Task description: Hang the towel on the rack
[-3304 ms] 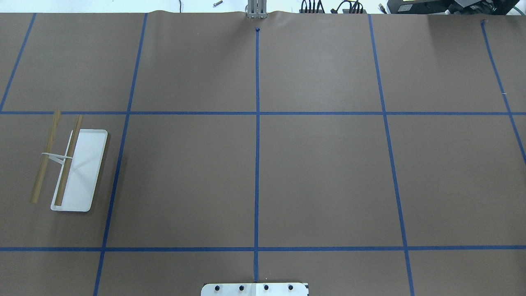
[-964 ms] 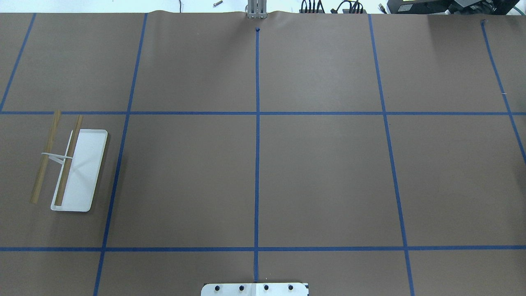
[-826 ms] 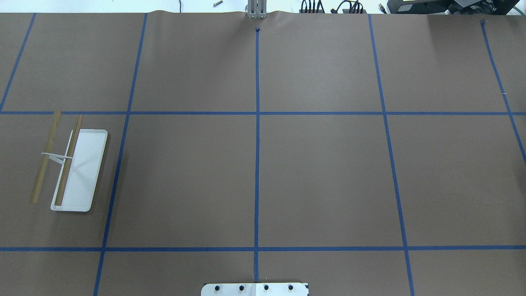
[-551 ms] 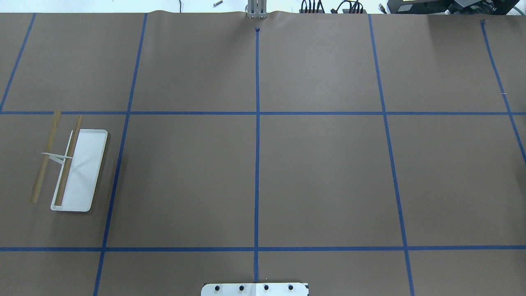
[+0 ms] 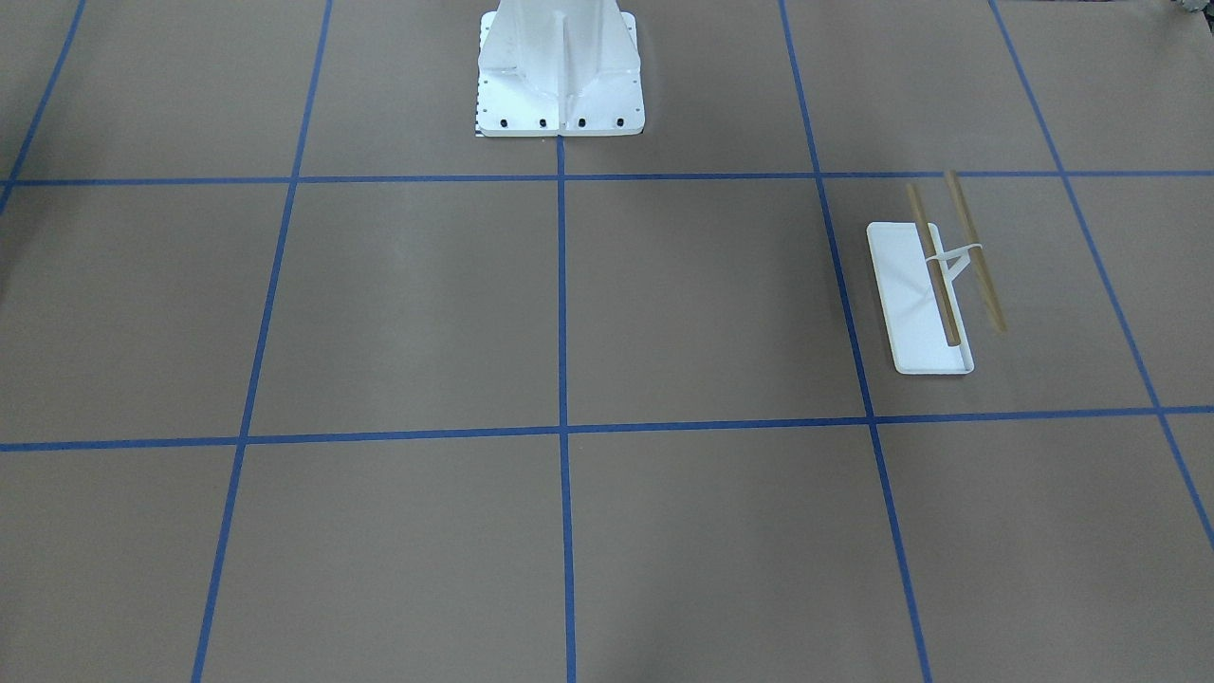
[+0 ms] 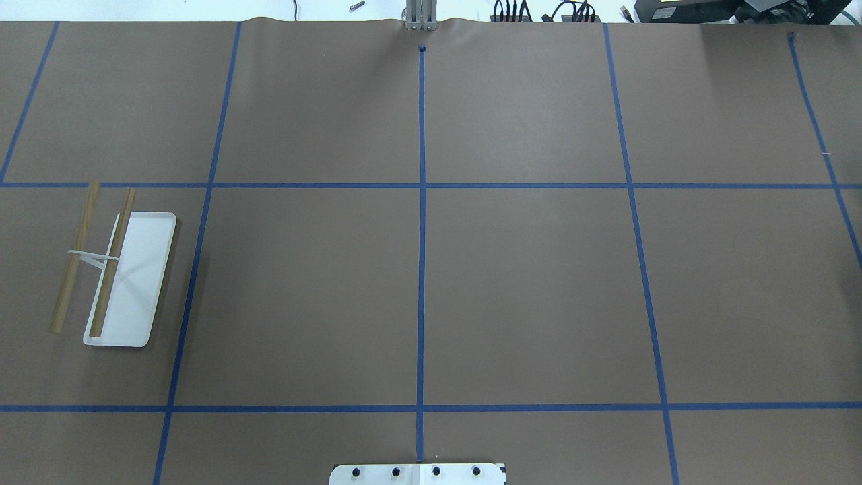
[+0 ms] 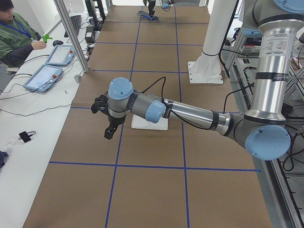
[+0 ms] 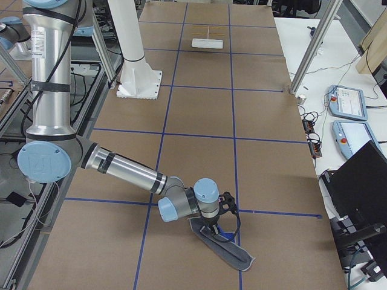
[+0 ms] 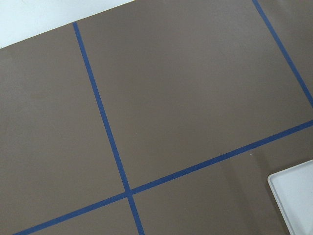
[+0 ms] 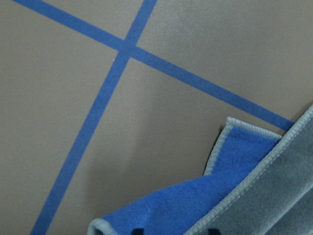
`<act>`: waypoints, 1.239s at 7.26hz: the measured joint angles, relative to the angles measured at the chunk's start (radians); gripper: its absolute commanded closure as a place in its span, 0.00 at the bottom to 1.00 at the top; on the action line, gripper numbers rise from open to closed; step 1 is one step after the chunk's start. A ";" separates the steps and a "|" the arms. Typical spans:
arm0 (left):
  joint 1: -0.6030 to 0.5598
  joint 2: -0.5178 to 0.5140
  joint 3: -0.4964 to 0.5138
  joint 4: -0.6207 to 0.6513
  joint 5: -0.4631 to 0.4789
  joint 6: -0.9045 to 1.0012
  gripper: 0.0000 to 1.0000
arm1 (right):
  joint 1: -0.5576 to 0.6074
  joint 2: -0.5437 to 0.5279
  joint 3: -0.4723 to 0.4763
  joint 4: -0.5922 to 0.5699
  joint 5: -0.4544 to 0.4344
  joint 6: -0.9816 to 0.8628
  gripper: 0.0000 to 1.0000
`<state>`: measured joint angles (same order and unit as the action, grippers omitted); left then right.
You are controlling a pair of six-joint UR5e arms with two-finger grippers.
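Towel point(image 8: 233, 252) lies crumpled on the table point(image 6: 525, 289) at the lower middle of the right side view, mostly grey face up. In the right wrist view the towel point(image 10: 244, 161) fills the lower right corner, blue and grey faces both showing, its pale edging just beside a tape line point(image 10: 195, 78). On its upper end in the side view rests the right gripper point(image 8: 221, 225), touching the cloth. Whether the fingers are spread or pinching it, I cannot tell.

Well apart stands the rack point(image 6: 131, 283), at the left of the overhead view. In the front view the rack point(image 5: 910, 304) is at the right, its two rods parallel above the white base. In the left side view the left gripper point(image 7: 109, 133) hangs above the table just beside the rack point(image 7: 149, 123). I cannot tell how its fingers stand either. A corner of the rack point(image 9: 298, 196) shows at the lower right of the left wrist view.
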<state>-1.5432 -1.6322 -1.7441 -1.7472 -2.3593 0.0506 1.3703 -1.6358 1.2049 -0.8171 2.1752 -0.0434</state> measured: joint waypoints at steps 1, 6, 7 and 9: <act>0.000 0.000 0.000 0.000 0.000 0.000 0.01 | 0.000 -0.008 0.000 0.003 -0.005 0.008 0.14; 0.000 0.000 0.008 -0.004 0.000 0.000 0.01 | -0.019 -0.039 -0.003 0.010 -0.018 0.012 0.25; 0.000 0.000 0.009 -0.004 0.000 0.000 0.01 | -0.028 -0.038 -0.004 0.010 -0.022 0.012 0.57; 0.000 -0.001 0.011 -0.004 0.000 0.000 0.01 | -0.035 -0.035 -0.005 0.010 -0.023 0.010 1.00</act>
<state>-1.5432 -1.6335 -1.7327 -1.7517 -2.3593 0.0506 1.3356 -1.6705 1.2000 -0.8071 2.1517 -0.0336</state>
